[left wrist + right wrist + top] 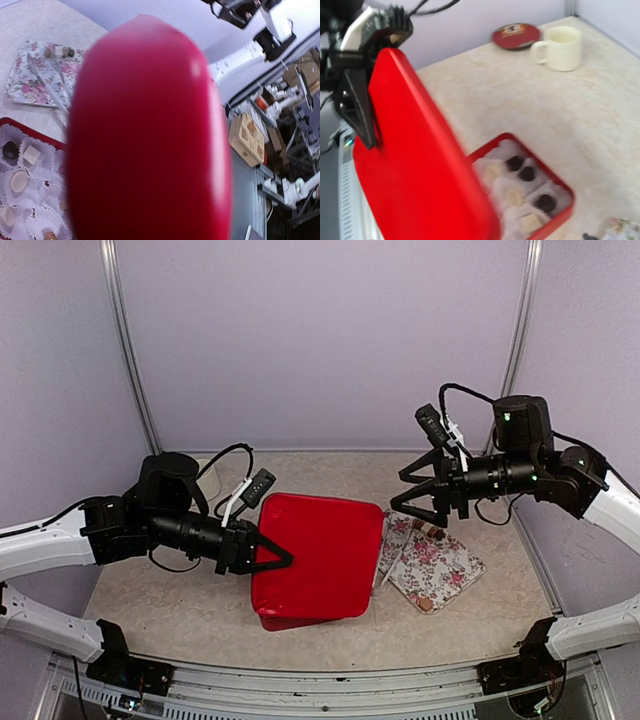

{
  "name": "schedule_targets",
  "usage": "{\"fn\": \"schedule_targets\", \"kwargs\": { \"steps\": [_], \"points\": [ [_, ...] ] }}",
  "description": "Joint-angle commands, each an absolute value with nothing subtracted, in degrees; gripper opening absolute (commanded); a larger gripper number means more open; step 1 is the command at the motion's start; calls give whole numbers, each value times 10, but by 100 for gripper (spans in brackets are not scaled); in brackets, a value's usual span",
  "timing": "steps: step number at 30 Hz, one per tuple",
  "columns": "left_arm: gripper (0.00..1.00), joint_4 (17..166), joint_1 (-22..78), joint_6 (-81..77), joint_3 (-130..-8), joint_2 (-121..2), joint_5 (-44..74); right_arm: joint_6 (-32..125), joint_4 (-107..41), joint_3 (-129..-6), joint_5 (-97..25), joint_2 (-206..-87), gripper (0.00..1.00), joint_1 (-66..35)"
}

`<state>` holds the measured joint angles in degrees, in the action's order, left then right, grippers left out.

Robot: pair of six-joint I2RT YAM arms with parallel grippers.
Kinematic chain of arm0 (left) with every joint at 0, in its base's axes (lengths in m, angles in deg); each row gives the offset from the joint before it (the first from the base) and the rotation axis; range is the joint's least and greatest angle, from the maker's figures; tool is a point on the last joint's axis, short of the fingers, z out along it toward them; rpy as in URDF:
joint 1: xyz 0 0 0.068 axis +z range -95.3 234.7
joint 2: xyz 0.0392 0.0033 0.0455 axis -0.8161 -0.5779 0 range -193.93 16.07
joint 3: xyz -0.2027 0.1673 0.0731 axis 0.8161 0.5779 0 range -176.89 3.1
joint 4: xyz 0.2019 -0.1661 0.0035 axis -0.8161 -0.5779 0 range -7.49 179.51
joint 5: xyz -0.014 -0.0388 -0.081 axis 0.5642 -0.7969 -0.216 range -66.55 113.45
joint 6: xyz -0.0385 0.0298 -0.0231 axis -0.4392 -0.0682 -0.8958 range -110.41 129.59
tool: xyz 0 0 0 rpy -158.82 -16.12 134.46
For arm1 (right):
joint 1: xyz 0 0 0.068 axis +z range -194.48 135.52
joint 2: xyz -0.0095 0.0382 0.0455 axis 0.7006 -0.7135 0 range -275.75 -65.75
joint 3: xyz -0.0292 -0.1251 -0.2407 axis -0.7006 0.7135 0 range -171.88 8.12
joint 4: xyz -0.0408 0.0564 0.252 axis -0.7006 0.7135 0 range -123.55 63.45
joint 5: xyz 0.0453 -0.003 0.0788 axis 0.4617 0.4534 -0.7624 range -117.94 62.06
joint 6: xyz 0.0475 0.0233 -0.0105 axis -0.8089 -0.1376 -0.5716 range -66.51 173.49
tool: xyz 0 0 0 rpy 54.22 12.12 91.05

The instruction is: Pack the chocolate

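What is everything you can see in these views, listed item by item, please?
red lid: one, red, held tilted over the box
red box: one, red, on the table under the lid
white liner: one, white, crinkled, inside the box
boxed chocolates: several, dark brown and cream, in the liner cups
floral tray: one, pale with pink roses, right of the box
loose chocolates: a few, brown, on the tray
pale utensil: one, whitish, across the tray
mug: one, cream, far side of the table
round disc: one, red, beside the mug
table: one, beige
left end effector: black, shut on the lid
right end effector: black, open, above the tray
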<state>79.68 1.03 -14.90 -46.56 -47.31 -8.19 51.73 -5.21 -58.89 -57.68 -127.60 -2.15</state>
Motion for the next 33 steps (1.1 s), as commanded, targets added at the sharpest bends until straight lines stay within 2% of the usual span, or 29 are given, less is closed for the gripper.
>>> {"fn": "schedule_targets", "kwargs": {
  "steps": [1, 3, 9, 20, 28, 33],
  "points": [
    [0, 659, -59, -25, -530, -490, -86, 564, 46, -636, -582, -1286, 87, 32],
    [0, 640, -91, -10, -544, -501, -74, 569, 80, -663, -600, -1307, 87, 46],
    [0, 613, -155, 13, -576, -543, -70, 597, 173, -727, -629, -1386, 77, 119],
    [0, 621, -164, 18, -579, -552, -71, 594, 176, -720, -656, -1431, 71, 193],
    [0, 629, -163, 20, -579, -544, -71, 581, 152, -691, -659, -1453, 56, 200],
    [0, 628, -163, 21, -579, -543, -66, 578, 147, -688, -659, -1458, 41, 204]
  ]
}}
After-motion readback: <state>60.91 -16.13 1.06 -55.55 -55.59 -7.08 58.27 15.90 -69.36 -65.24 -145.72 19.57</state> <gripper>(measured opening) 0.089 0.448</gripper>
